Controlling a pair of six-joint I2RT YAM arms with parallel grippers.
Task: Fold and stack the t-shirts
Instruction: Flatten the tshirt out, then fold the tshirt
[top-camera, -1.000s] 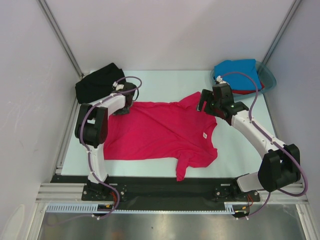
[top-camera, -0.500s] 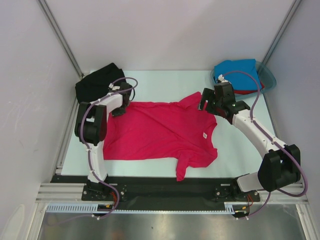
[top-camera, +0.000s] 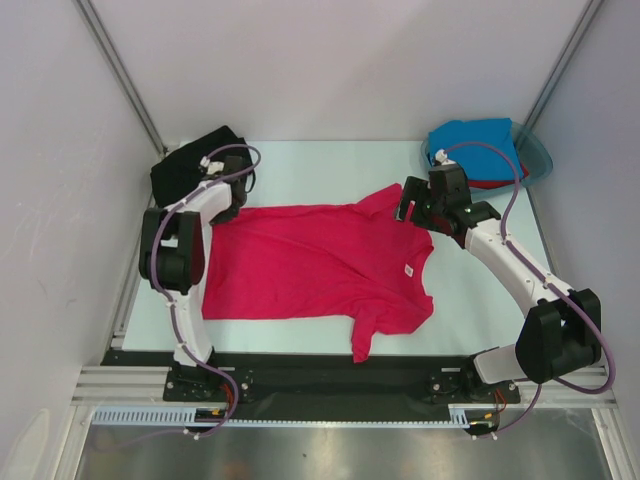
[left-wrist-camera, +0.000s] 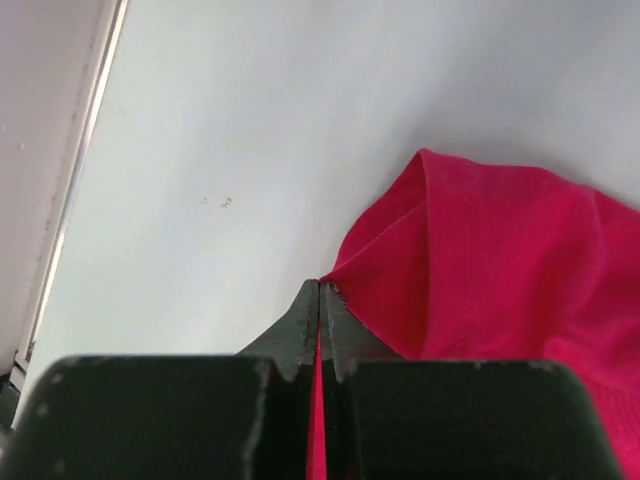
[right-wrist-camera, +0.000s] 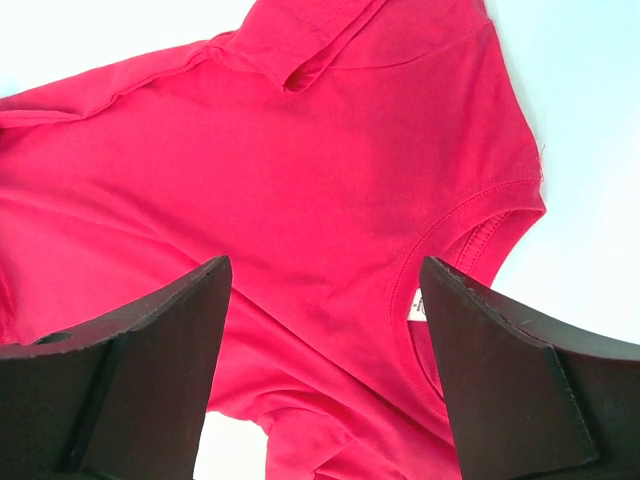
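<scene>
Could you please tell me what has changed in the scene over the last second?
The left gripper closed on the far left corner of the crimson-pink t-shirt and drew it leftward, toward the black t-shirt, stretching that side out. The right gripper stayed open over the shirt's neck end; the black t-shirt and the blue t-shirt did not move.

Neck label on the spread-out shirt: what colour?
White. The neck label sits inside the collar of the crimson-pink t-shirt; right wrist view shows it best.

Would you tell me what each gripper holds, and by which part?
The left gripper pinches the pink t-shirt at a hem corner; the right gripper holds nothing.
</scene>
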